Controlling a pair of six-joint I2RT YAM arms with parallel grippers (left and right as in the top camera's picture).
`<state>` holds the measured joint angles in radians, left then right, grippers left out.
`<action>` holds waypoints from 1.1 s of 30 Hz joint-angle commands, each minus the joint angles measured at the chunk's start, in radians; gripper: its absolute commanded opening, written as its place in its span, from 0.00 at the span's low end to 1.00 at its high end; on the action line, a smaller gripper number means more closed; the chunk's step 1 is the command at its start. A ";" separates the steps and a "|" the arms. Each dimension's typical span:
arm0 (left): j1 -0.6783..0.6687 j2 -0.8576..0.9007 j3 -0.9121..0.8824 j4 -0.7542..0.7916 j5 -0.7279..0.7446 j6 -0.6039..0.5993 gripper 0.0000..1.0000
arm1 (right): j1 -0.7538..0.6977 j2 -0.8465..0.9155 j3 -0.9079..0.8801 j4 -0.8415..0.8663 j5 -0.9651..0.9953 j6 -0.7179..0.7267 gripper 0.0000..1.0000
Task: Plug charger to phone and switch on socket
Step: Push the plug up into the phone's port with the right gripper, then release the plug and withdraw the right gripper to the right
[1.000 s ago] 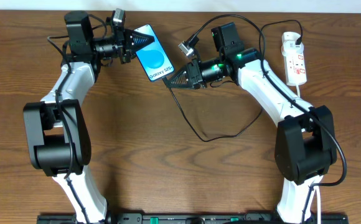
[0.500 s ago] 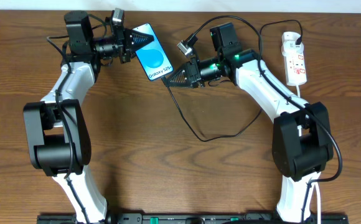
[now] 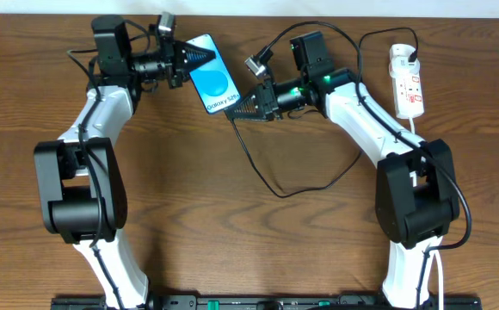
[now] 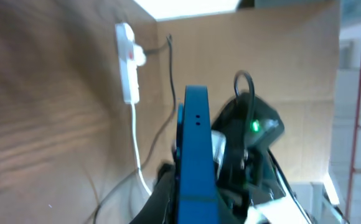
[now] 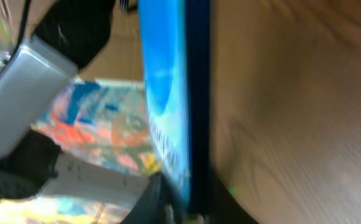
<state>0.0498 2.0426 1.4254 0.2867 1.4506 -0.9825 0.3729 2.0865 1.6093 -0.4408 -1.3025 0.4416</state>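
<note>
The brown wooden table (image 3: 189, 198) fills the overhead view, and both arms reach across it toward its far edge. The left arm (image 3: 95, 112) runs up the left side and bends inward. The right arm (image 3: 361, 112) does the same from the right, with a green light showing near its wrist.

The socket (image 3: 407, 84) lies flat near the far right corner, well apart from both grippers. It is a white strip with red marks on top, and a white cord trails off its near end. The left wrist view also shows it lying on the wood (image 4: 126, 62).

The phone (image 3: 212, 79) sits between the two grippers with its bright blue screen facing up and the dark lettering at the end nearer the right arm. The left gripper (image 3: 196, 55) is clamped on the far end of the phone, which appears edge-on between its fingers in the left wrist view (image 4: 196, 143).

The right gripper (image 3: 235, 110) sits just beside the lettered end, its fingers drawn together to a point. The phone edge (image 5: 168, 93) fills its blurred wrist view.

The charger (image 3: 282, 194) leaves those fingertips as a thin black cable and loops across the table toward the right arm. Its connector tip is hidden.
</note>
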 commanded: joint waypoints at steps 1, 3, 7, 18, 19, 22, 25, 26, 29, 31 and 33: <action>-0.024 -0.011 0.017 0.000 0.121 -0.014 0.07 | -0.037 0.023 0.014 -0.009 0.016 -0.025 0.31; -0.017 -0.011 0.017 0.000 0.121 -0.014 0.07 | -0.048 0.023 0.014 -0.027 0.001 -0.047 0.34; -0.007 -0.011 0.017 0.000 0.121 -0.017 0.07 | -0.064 0.023 0.014 -0.060 -0.013 -0.087 0.38; -0.010 -0.011 0.014 0.000 0.121 0.005 0.07 | -0.127 -0.086 0.014 -0.076 0.013 -0.111 0.52; -0.014 -0.011 0.011 0.000 0.121 0.016 0.07 | -0.134 -0.106 0.014 -0.088 0.033 -0.120 0.56; -0.035 -0.011 -0.004 0.000 0.121 0.053 0.07 | -0.145 -0.183 0.014 -0.175 0.171 -0.158 0.60; -0.066 -0.010 -0.017 0.000 0.121 0.084 0.07 | -0.142 -0.261 0.014 -0.272 0.328 -0.196 0.63; -0.079 -0.008 -0.018 -0.001 0.121 0.090 0.07 | -0.141 -0.291 0.014 -0.304 0.382 -0.205 0.64; -0.121 0.003 -0.017 0.000 0.120 0.100 0.07 | -0.141 -0.369 0.014 -0.383 0.528 -0.219 0.67; -0.164 0.026 -0.017 0.000 0.119 0.100 0.07 | -0.139 -0.440 0.014 -0.442 0.642 -0.222 0.69; -0.187 0.046 -0.017 0.000 0.109 0.099 0.07 | -0.138 -0.479 0.014 -0.469 0.695 -0.222 0.70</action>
<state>-0.0975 2.0472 1.4120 0.2874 1.5257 -0.9043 0.2287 1.6711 1.6123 -0.8795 -0.7998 0.2485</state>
